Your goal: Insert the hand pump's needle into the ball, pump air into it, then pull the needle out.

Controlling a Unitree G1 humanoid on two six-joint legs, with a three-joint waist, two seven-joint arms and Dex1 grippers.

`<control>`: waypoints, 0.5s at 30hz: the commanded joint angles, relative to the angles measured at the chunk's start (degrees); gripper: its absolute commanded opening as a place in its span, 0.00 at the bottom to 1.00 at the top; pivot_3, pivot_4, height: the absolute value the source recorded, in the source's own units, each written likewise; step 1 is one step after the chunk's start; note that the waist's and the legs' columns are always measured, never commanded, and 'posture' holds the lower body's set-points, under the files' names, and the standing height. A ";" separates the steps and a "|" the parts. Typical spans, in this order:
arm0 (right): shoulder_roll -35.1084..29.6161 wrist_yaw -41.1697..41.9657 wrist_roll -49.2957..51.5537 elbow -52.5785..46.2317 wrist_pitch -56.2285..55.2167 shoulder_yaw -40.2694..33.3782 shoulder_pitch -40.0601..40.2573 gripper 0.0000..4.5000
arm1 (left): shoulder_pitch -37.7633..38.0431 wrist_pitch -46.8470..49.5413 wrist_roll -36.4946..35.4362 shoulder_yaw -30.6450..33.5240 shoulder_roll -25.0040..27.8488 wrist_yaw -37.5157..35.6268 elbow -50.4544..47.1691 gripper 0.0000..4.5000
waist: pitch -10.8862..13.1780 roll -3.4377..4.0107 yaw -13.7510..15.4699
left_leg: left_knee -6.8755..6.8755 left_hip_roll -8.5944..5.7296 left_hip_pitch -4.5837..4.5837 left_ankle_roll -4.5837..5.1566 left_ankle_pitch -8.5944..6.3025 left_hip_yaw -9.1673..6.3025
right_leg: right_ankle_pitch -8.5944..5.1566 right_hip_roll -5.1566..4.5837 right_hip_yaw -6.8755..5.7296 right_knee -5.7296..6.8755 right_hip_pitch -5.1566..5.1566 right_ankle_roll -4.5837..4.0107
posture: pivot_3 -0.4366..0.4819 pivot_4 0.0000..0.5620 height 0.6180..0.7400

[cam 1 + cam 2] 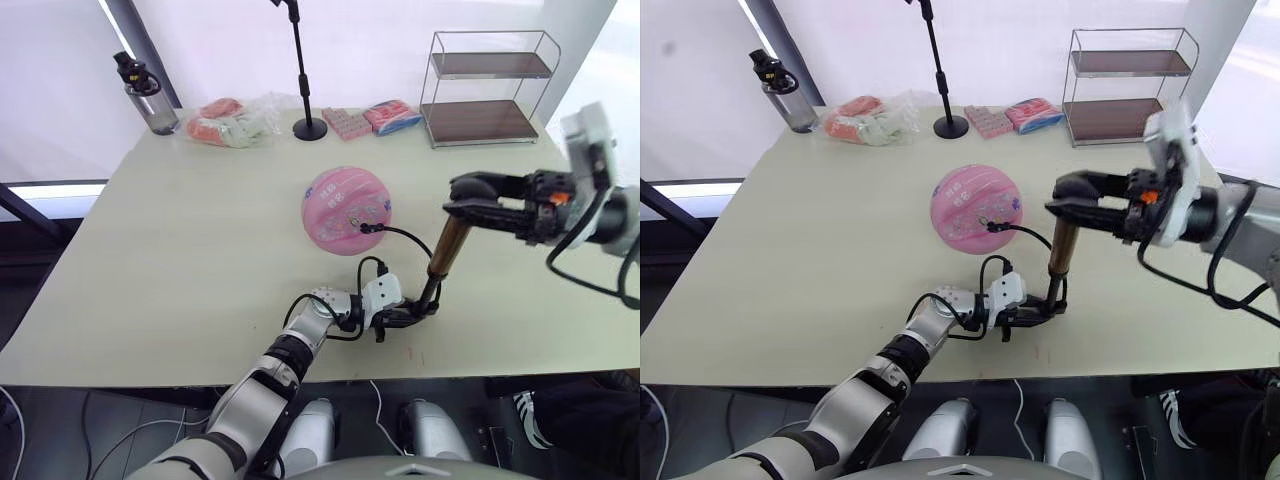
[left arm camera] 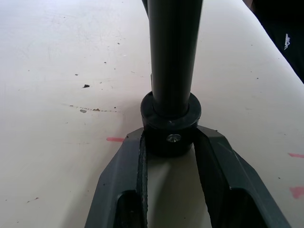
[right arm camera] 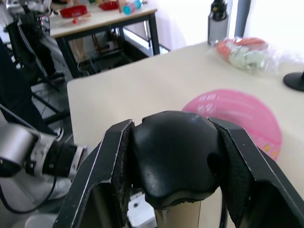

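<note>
Pumping step: we brace the pump's foot and work its handle

Nearest us, our left gripper (image 1: pixel 408 314) clamps the black base of the hand pump (image 1: pixel 447 244), so we should keep that foot pinned to the table (image 1: pixel 180 260). Above it, our right gripper (image 1: pixel 1072 205) is closed around the black handle; strokes should run straight along the barrel. Beyond, the hose (image 1: pixel 412 238) reaches the ball (image 1: pixel 346 209) mid-table, where the needle (image 1: pixel 363 227) appears seated, so we avoid tugging it.

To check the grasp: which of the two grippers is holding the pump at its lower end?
The left gripper: its fingers clamp the black base collar of the hand pump at table level, while the right gripper holds the black handle at the top.
</note>
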 commanded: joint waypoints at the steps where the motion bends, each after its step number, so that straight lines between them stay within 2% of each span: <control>1: -2.07 -1.92 2.89 0.71 -0.60 -6.34 -4.62 0.42 | 3.13 4.52 4.29 -2.62 1.32 0.31 7.23 0.24 | 0.03 -0.02 0.01 | -0.01 -0.01 -0.01 0.01 0.00 0.00 | 0.00 -0.02 -0.01 -0.02 0.00 0.00 | 0.48 0.27 0.93; 6: -2.51 -2.70 3.68 2.06 0.11 -6.39 -5.94 0.42 | 3.40 4.49 4.21 -2.46 1.58 0.19 7.29 0.24 | 0.08 -0.01 0.01 | 0.00 -0.11 -0.16 0.06 -0.02 -0.01 | 0.02 -0.09 -0.02 -0.09 -0.08 0.03 | 0.48 0.27 0.93; 15: 1.59 -0.76 -2.59 -2.05 -1.51 1.06 6.75 0.42 | 3.40 4.34 4.19 -2.34 1.46 0.60 7.45 0.24 | -0.08 -0.20 -0.08 | -0.02 -0.13 -0.02 0.15 -0.08 -0.02 | 0.02 -0.10 -0.02 -0.14 0.04 0.05 | 0.48 0.27 0.93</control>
